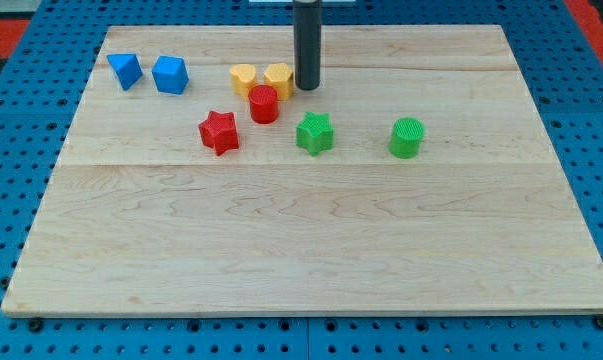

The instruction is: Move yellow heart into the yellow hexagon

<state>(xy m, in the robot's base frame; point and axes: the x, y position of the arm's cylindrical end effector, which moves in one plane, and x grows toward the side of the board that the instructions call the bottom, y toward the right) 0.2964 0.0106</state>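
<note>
A: Where's the heart (243, 78)?
B: Far left-centre, just beside the hexagon (279, 78); my tip (307, 86) is right of both. No pincer here.
A: Risk?
B: Nudging the hexagon away, or the red cylinder (264, 104).

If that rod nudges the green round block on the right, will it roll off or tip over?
Probably neither. The green cylinder stands upright on a flat end, so it should slide rather than roll. It looks squat, so tipping seems unlikely. It appears to be stiff ribbed plastic, likely light, on the smooth wooden board. My tip is beside the yellow blocks, away from it.
</note>
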